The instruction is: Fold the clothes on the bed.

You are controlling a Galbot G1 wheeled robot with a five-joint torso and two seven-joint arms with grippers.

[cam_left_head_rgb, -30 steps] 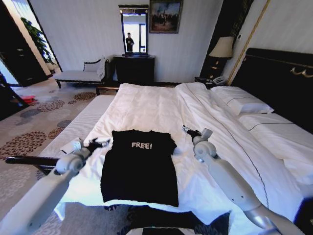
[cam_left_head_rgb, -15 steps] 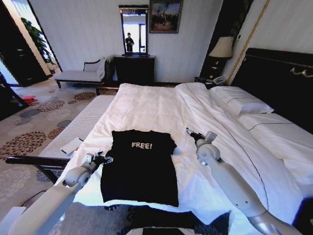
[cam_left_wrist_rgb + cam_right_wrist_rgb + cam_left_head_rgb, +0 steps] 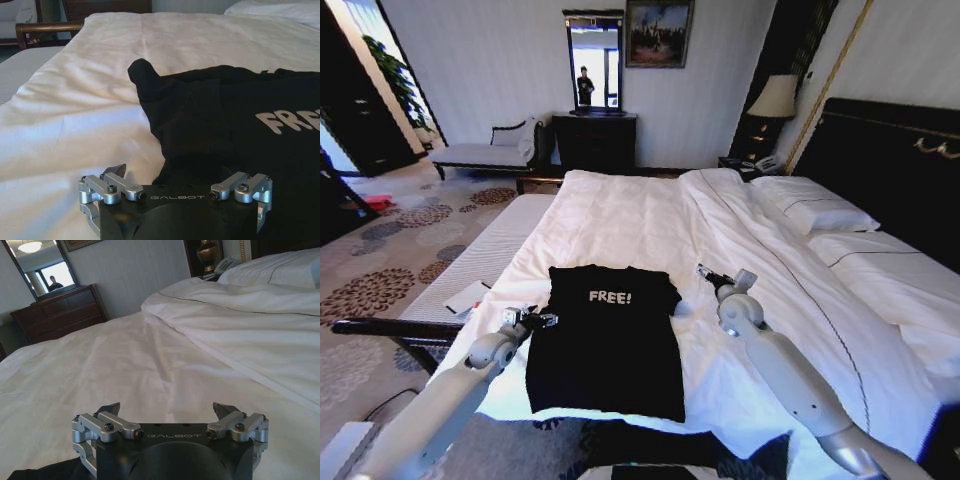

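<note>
Black short-sleeved cotton T-shirt [image 3: 608, 340] laid flat near the foot edge of the big white-duveted bed [image 3: 640, 225], one gripper at each side.

Its long axis runs from hem, at the robot's end, up to the collar, farther across the bed; the white "FREE!" lettering faces up. The left gripper [image 3: 542, 320] sits at the shirt's left edge below the sleeve, jaws spread wide. The right gripper [image 3: 706, 272] hovers over bare duvet just off the right sleeve, likewise spread and empty.
</note>
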